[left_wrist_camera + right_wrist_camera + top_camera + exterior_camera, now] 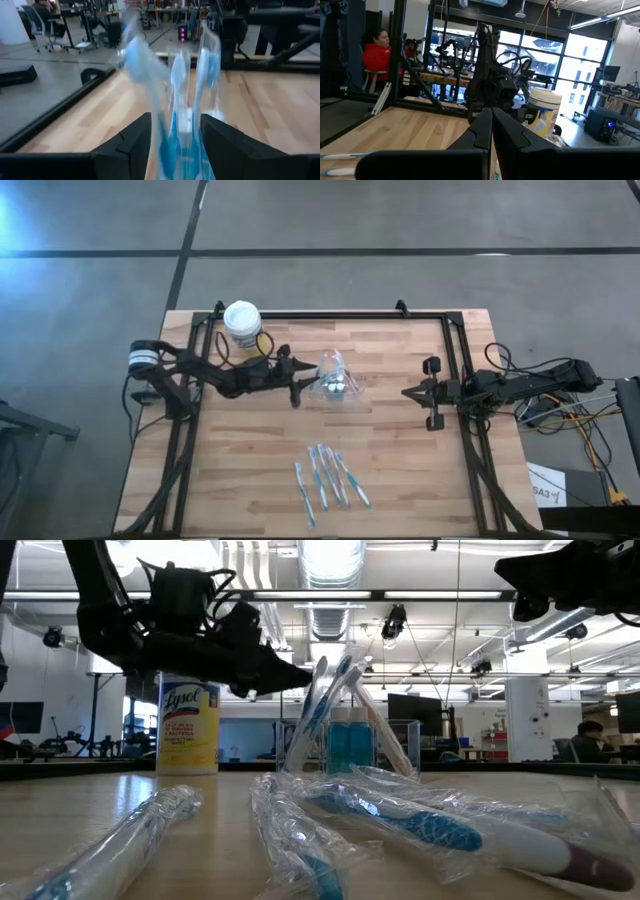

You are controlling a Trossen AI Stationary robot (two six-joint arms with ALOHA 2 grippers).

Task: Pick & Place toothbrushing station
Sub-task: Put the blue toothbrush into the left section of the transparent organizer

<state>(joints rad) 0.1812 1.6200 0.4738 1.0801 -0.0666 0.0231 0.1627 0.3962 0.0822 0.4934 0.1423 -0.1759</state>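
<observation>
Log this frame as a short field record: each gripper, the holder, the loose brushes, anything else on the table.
left gripper: open, at the clear holder's side, fingers either side of the brushes standing in it
right gripper: shut, waiting at the table's right side, holding nothing
clear holder: mid-table, a few blue and white toothbrushes upright in it
wrapped toothbrushes: lying loose near the front edge, apart from the holder
yellow canister: upright at the back left, white lid on

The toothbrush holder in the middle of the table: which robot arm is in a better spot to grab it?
Probably the left. The left gripper sits right beside the toothbrush holder, fingers open around it in the left wrist view. The right gripper waits shut near the table's right edge, farther away.
</observation>
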